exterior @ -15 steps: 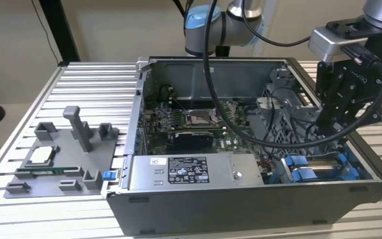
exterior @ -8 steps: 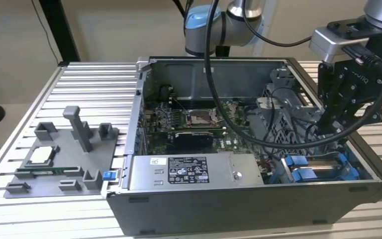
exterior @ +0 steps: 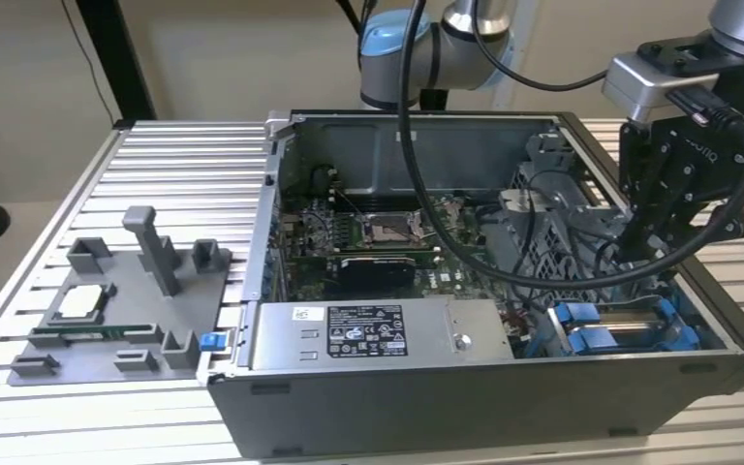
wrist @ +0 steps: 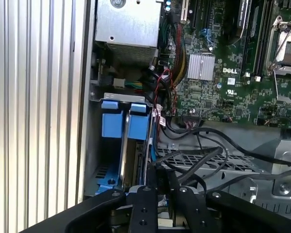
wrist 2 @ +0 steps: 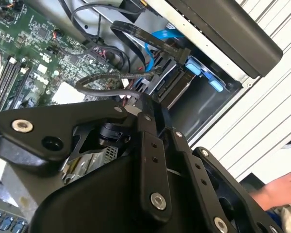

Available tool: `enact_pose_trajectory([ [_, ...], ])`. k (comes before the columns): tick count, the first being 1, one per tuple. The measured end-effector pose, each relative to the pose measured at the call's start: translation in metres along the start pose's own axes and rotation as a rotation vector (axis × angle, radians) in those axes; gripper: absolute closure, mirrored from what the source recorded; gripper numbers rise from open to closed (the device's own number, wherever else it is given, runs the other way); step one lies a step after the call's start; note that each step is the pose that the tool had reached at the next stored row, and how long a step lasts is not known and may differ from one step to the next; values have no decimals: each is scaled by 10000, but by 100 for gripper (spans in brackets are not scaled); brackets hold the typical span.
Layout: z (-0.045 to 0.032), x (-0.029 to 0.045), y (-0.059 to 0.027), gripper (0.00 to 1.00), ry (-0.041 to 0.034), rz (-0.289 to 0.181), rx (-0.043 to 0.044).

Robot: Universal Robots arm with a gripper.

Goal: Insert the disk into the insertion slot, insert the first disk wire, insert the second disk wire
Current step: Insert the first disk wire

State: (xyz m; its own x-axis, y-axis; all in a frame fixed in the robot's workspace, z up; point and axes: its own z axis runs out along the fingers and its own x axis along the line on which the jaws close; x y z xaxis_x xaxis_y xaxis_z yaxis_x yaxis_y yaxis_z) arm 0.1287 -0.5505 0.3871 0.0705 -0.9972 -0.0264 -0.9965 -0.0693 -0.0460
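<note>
Hand (wrist: 159, 190) was down inside the case, just beside the perforated cage (wrist: 208, 162) and next to the insertion slot (exterior: 676, 334). Couldn't tell whether it was spread, pressed together or pinching a wire; its own linkage and the cabling hid the tips in both wrist views.

Black wires (wrist: 203, 150) looped close around it. The disk (wrist: 137, 161) looked seated, edge-on in the slot, with a blue tab (wrist: 138, 116) at the mouth. The bay beside it looked empty. A black cable (wrist 2: 160, 36) ended in a black connector (wrist 2: 180, 53) near the bay; couldn't tell if it was plugged in.

Risks as I read them:
- Snag: those loops sat so near the linkage that any move could drag a wire or pull a plug loose.
- Skewed connector: tight access by the cage, so an off-angle push could bend contacts.
- The arm's own cable (exterior: 476, 242) hung in the air above the case and could catch.
- A person's hand (wrist 2: 281, 191) sat at the worktop (exterior: 178, 165) edge, close to the arm.
</note>
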Motion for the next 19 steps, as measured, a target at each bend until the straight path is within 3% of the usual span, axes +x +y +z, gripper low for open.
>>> enact_pose_trajectory([
  [6,-1,204,15,100,-6,27,0],
  [19,48,211,29,100,66,1698,46],
])
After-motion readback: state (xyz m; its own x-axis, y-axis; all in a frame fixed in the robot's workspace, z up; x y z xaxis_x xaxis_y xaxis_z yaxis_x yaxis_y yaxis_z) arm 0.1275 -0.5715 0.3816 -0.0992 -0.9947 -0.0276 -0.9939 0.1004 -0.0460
